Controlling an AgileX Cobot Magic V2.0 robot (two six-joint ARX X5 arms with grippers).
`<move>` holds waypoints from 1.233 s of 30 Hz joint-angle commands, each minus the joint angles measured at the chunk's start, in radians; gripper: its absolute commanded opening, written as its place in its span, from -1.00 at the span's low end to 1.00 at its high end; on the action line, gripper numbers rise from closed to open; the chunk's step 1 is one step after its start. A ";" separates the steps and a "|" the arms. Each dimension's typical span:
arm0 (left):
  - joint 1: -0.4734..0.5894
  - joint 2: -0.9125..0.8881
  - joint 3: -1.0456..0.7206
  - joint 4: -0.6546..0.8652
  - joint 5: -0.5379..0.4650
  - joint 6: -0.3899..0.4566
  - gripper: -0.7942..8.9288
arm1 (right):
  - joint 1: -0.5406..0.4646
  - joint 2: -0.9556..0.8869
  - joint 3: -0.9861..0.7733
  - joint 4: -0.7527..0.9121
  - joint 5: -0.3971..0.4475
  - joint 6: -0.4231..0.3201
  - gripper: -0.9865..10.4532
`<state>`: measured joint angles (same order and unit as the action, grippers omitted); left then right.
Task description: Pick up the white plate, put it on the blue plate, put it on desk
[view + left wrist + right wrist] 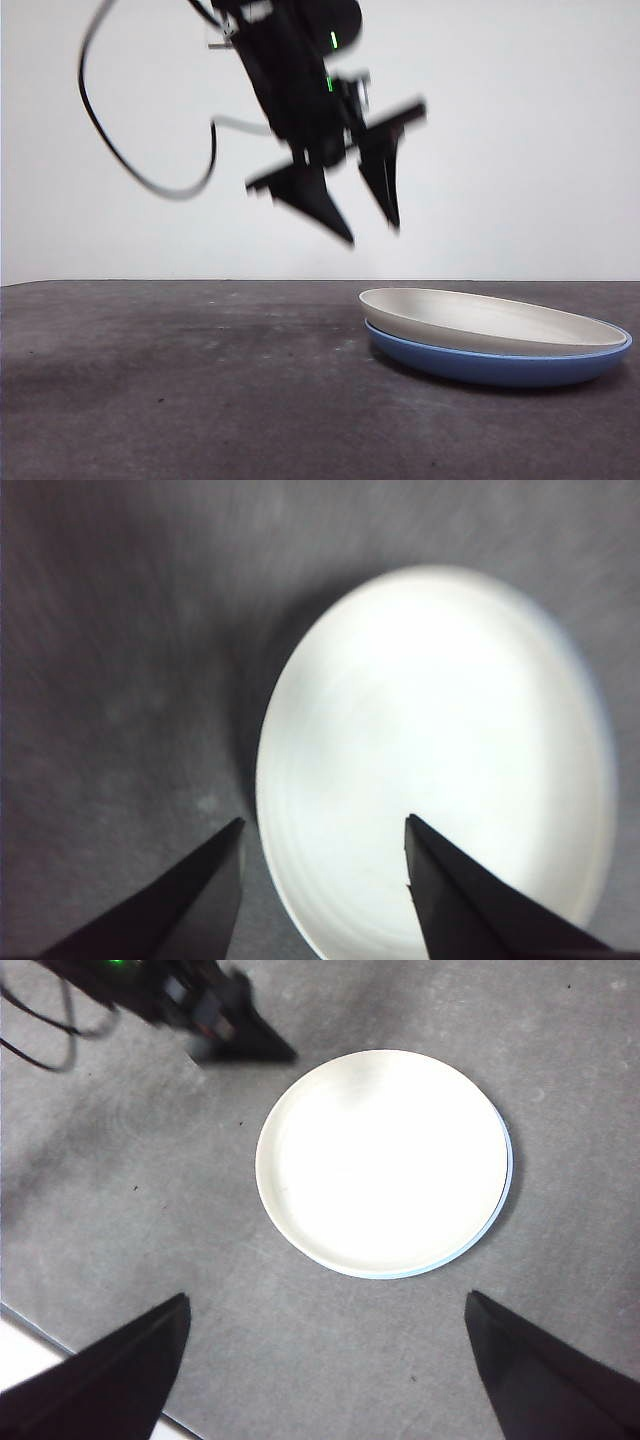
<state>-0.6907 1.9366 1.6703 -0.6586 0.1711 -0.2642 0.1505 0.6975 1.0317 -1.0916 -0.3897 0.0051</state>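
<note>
1. Left pincer (372, 232): jaws spread apart and empty, hanging in the air above the desk, beside the near rim of the white plate.
2. Right pincer (325, 1360): jaws wide apart, holding nothing, high over the plates.
3. White plate (490, 322): nested in the blue plate (500, 366), whose rim shows as a thin edge around it.
4. Desk (180, 390): dark grey and speckled; the stacked plates rest on it.

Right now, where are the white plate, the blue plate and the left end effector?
white plate (470, 318): front view, inner surface.
blue plate (500, 368): front view, outer wall under the white plate.
left end effector (372, 232): front view, midway between fingertips.
</note>
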 commanded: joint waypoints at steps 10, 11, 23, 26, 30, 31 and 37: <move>0.091 -0.338 0.037 -0.190 0.000 0.175 -0.31 | 0.004 0.006 0.018 0.006 0.003 0.010 -0.06; 0.105 -0.361 0.037 -0.204 0.012 0.178 -0.31 | 0.004 0.006 0.018 0.006 0.005 0.010 -0.06; 0.203 -0.686 -0.281 -0.263 0.255 0.244 -0.31 | 0.004 0.034 0.018 0.008 0.006 0.010 -0.06; 0.192 -0.765 -0.398 -0.284 0.390 0.287 -0.32 | 0.004 0.058 0.018 0.008 0.005 0.010 -0.06; 0.174 -0.793 -0.436 -0.380 0.435 0.380 -0.32 | 0.005 0.087 0.018 0.007 0.005 0.013 -0.06; 0.172 -0.793 -0.436 -0.378 0.435 0.380 -0.32 | 0.005 0.090 0.018 0.007 0.005 0.014 -0.06; 0.171 -0.793 -0.436 -0.364 0.435 0.380 -0.32 | 0.004 0.106 0.018 0.008 0.006 0.032 -0.06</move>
<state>-0.5129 1.1351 1.2247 -1.0279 0.6014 0.0959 0.1505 0.7933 1.0317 -1.0912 -0.3874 0.0170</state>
